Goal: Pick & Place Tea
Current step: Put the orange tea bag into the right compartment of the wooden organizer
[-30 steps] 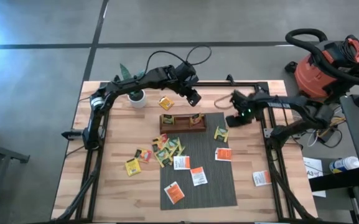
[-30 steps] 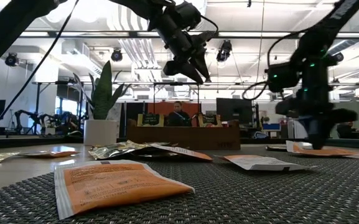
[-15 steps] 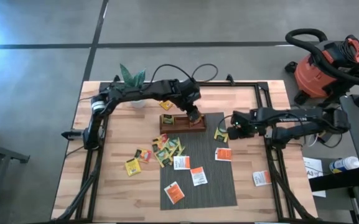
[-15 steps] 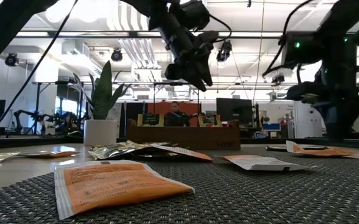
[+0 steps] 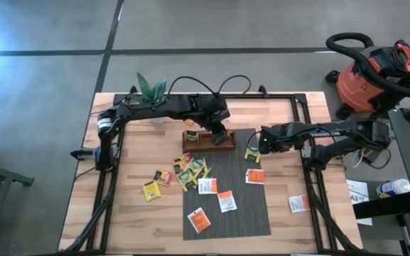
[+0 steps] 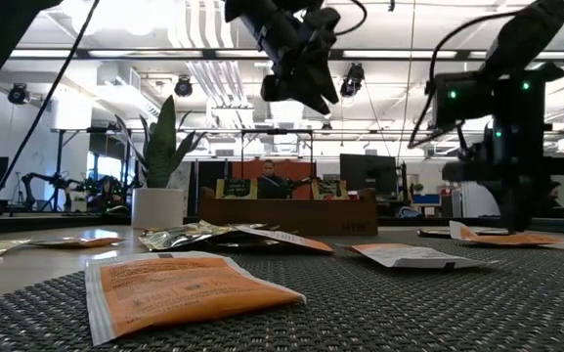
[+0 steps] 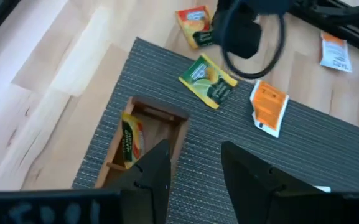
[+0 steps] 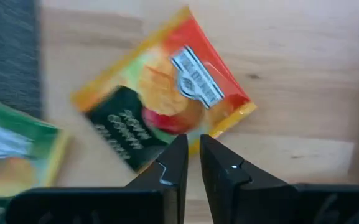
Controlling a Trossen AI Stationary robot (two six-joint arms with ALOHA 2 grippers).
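Small tea sachets lie scattered flat on the grey mat (image 5: 226, 192) and the wooden table. My right gripper (image 8: 193, 152) (image 5: 256, 147) stands low at the mat's right edge. Its fingers are shut to a narrow slit, over the edge of an orange-yellow sachet (image 8: 167, 93) lying on bare wood. A green-yellow sachet (image 5: 252, 153) lies beside that one on the mat. My left gripper (image 7: 195, 177) (image 5: 219, 134) hangs open and empty above the right end of the brown wooden tray (image 5: 205, 141). A yellow sachet (image 7: 129, 140) stands on edge in a tray compartment. My right gripper points down at the orange-yellow sachet's near edge (image 8: 195, 132), which lies flat on the table. Its own fingers hide the meeting place, so I cannot tell whether they touch the sachet.
A heap of yellow and green sachets (image 5: 190, 171) lies on the left edge of the mat, and white-orange ones (image 5: 226, 201) lie on it. One more sachet (image 5: 298, 204) sits near the table's right edge. A potted plant (image 5: 151, 107) stands at the far left. A red vacuum (image 5: 375, 71) is off the table.
My left gripper has moved from the far side of the table toward the near edge and now hangs over the tray's right end. My right gripper has moved only slightly, by the sachet beside the mat, its arm stretched out flatter.
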